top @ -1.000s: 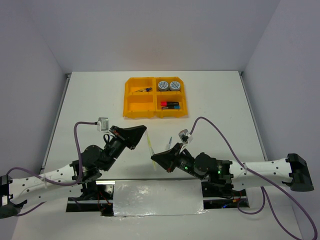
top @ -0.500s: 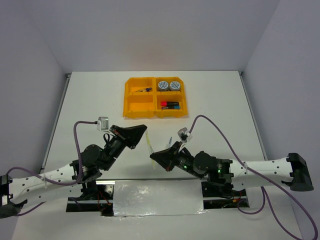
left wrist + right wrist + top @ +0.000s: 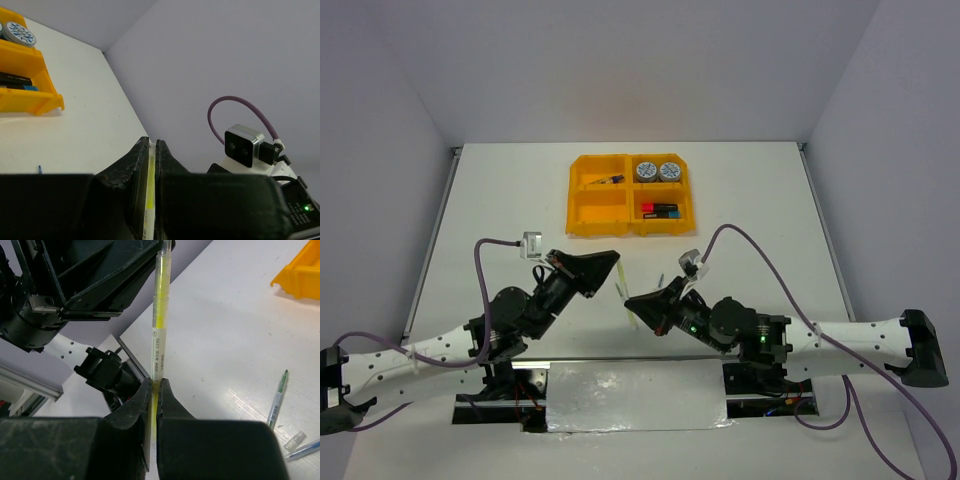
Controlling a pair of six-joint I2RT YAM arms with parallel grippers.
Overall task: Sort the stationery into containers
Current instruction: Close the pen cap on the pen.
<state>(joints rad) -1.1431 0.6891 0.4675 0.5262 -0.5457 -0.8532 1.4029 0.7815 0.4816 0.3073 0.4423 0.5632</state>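
Observation:
A thin pale yellow highlighter pen (image 3: 623,283) is held off the table between both arms. My left gripper (image 3: 614,261) is shut on its far end; the pen (image 3: 148,192) runs up between those jaws. My right gripper (image 3: 631,301) is shut on the pen's middle, and the pen (image 3: 159,325) rises from its jaws (image 3: 156,383) to the left gripper (image 3: 120,275). The orange-yellow tray (image 3: 571,200) stands at the back with two tape rolls (image 3: 657,171), highlighters (image 3: 658,210) and a pen (image 3: 605,181) in separate compartments.
A green pen (image 3: 277,399) lies on the table by my right gripper's tips, with a clear cap (image 3: 294,439) and a bluish pen (image 3: 303,450) near it. The tray's corner (image 3: 300,267) shows at the upper right; the tray's near-left compartment (image 3: 600,212) holds nothing.
Both grippers stay shut on the pen. The right gripper has moved slightly up the table and the left one slightly right, carrying the pen with them.

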